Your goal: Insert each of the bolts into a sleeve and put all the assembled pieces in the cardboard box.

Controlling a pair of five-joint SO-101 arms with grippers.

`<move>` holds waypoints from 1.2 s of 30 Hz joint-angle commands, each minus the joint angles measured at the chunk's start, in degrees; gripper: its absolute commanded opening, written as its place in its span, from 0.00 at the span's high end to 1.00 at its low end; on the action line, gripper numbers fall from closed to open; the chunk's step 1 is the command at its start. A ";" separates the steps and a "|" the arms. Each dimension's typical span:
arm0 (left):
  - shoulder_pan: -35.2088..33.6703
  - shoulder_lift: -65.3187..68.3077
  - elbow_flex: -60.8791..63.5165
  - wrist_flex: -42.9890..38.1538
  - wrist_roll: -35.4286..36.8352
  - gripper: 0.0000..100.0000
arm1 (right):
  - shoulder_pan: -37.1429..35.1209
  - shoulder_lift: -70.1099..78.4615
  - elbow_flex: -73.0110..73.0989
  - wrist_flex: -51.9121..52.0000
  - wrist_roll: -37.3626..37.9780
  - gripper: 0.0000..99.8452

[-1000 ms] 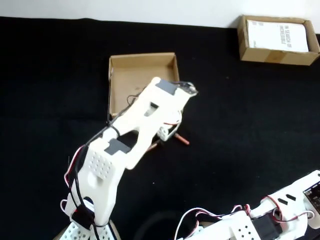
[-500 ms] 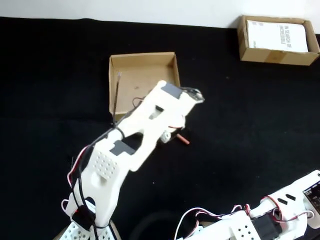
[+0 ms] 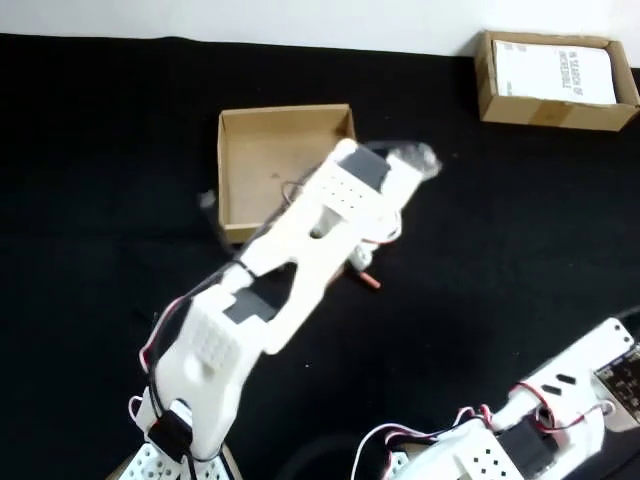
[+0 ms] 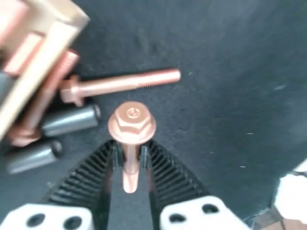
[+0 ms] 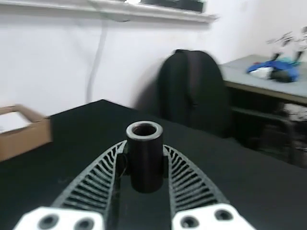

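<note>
Bolt (image 4: 131, 129) clamped btwn left fingers (image 4: 91, 173), sleeve (image 5: 145, 160) gripped btwn right fingers (image 5: 96, 184)

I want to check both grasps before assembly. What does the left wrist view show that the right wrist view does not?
Left wrist view: the left end effector shut on a copper bolt, with a loose bolt and two dark sleeves nearby. Right wrist view: the right end effector shut on a black sleeve, and a box holding paper. Both: the black table.
</note>
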 commanded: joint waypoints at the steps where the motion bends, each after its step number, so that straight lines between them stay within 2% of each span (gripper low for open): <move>1: 0.13 -12.97 -2.95 1.14 0.35 0.99 | -8.04 -0.92 -3.38 6.90 -2.46 0.99; 7: 0.66 -31.16 -2.86 1.14 0.35 0.99 | -27.38 -0.92 -13.49 23.78 -4.84 0.99; 13: 0.22 -46.37 -0.92 1.23 0.35 0.99 | -45.85 -0.92 -19.74 35.56 -4.57 0.99; 18: 0.22 -59.65 14.90 1.23 0.18 0.99 | -55.43 -0.92 -21.93 41.19 -4.57 0.99; 22: 0.22 -69.67 30.02 0.88 0.26 0.99 | -57.71 -0.92 -22.55 43.47 -4.57 0.99; 26: 0.22 -77.49 43.47 -7.12 0.35 0.99 | -60.35 -0.92 -25.63 47.60 -4.48 0.99; 31: 0.66 -85.14 56.48 -24.26 0.44 0.99 | -68.09 -0.92 -31.52 54.99 -4.75 0.99; 36: 0.66 -88.48 65.27 -40.62 0.53 0.99 | -69.14 -0.92 -32.92 58.24 -4.75 0.99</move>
